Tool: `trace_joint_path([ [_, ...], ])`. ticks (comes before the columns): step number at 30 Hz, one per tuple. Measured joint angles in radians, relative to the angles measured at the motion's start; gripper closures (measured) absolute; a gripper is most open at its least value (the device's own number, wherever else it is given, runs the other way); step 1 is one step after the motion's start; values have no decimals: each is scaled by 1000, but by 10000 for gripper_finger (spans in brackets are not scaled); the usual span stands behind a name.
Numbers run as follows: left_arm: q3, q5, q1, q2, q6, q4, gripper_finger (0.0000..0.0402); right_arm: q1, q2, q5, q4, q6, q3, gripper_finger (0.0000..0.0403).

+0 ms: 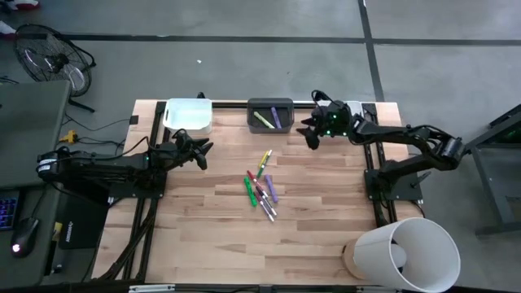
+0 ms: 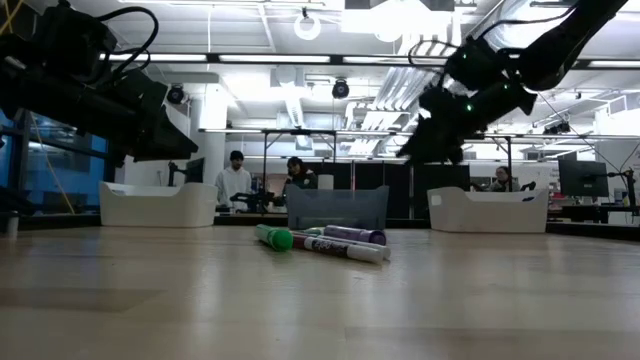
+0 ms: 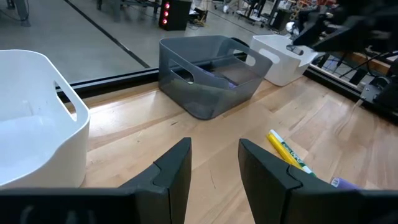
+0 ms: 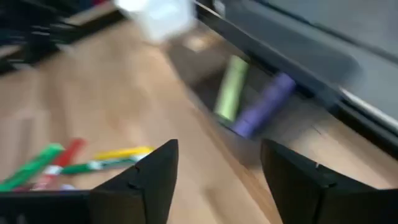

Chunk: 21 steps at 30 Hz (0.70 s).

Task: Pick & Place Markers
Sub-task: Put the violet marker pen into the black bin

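Several loose markers (image 1: 262, 185) lie flat in a cluster at the table's middle, green, red, yellow and purple; the low view shows them too (image 2: 320, 241). A yellow-green marker (image 4: 229, 88) and a purple marker (image 4: 264, 104) lie inside the grey bin (image 1: 270, 104) at the far edge. My right gripper (image 1: 310, 137) hangs open above the table just right of that bin, with nothing between its fingers (image 4: 155, 171). My left gripper (image 1: 203, 152) stands open, left of the cluster and near the white bin (image 1: 172, 114), also with nothing in it (image 3: 214, 149).
A second white bin (image 3: 280, 56) stands at the far right, behind my right arm. A large white cylinder (image 1: 403, 254) lies at the table's near right corner. Bare wood stretches along the near edge. People stand in the room beyond the table (image 2: 235, 180).
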Motion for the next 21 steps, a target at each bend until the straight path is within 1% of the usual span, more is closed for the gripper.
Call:
trace_joint_path([
  [2,0,0,0,0,0,0,271,40,0,-12,57,-34,2,176],
  [5,0,0,0,0,0,0,271,106,0,23,34,-111,42,174],
  [10,0,0,0,0,0,0,271,226,0,121,-125,-249,164,177],
  [13,0,0,0,0,0,0,271,298,0,182,-244,-291,251,177],
  [17,0,0,0,0,0,0,271,383,0,274,-405,-276,358,178],
  [21,0,0,0,0,0,0,271,444,0,276,-524,-218,448,179],
])
